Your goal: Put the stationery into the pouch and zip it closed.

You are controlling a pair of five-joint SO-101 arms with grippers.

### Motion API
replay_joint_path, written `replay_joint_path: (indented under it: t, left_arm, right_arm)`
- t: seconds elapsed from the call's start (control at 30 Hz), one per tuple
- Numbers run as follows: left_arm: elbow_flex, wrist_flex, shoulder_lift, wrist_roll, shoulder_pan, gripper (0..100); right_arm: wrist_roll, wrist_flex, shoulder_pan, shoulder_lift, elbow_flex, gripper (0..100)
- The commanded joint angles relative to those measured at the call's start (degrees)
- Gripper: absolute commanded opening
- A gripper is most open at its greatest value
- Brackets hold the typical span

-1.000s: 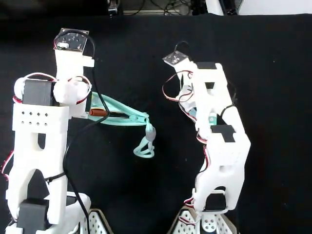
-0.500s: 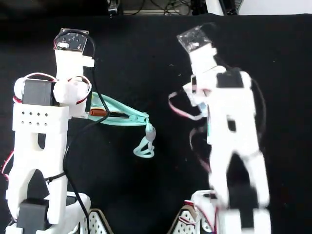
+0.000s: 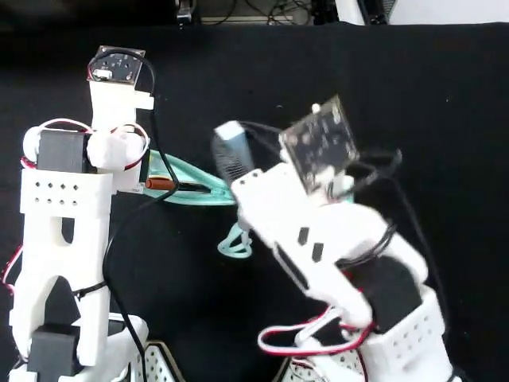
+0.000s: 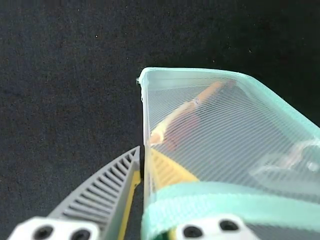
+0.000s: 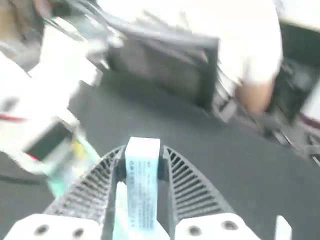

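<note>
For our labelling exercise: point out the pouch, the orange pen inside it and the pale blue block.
pouch [image 4: 235,145], left wrist view, on its clear ribbed side.
orange pen [image 4: 176,117], left wrist view, middle of its barrel.
pale blue block [image 5: 142,180], right wrist view, face between the jaws.

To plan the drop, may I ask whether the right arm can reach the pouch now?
Probably yes: the right pincer, shut on the eraser, hangs near the pouch, nothing between them.

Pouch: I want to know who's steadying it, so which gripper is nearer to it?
Left. The left gripper is clamped on one end of the pouch; the right gripper, shut on an eraser, sits by the pouch's other end in the high view, not gripping it.
</note>
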Motion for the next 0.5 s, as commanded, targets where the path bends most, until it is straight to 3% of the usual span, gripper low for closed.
replay_joint_path:
  t: [0.0,0.2,0.47]
  left_arm:
    - [0.48,-0.44,0.0,-0.09,0.57,3]
    - [0.48,-0.44,0.18,-0.09,0.04,3]
    - [0.4,-0.53,0.18,-0.09,-1.8,3]
  right_arm:
    - [0.79,-14.24,-5.1,-2.95,8.22,1.4]
    - [5.27,-29.89,-11.25,-7.52,22.73,1.4]
    - [5.98,-31.3,-10.9,-5.76,28.44,1.4]
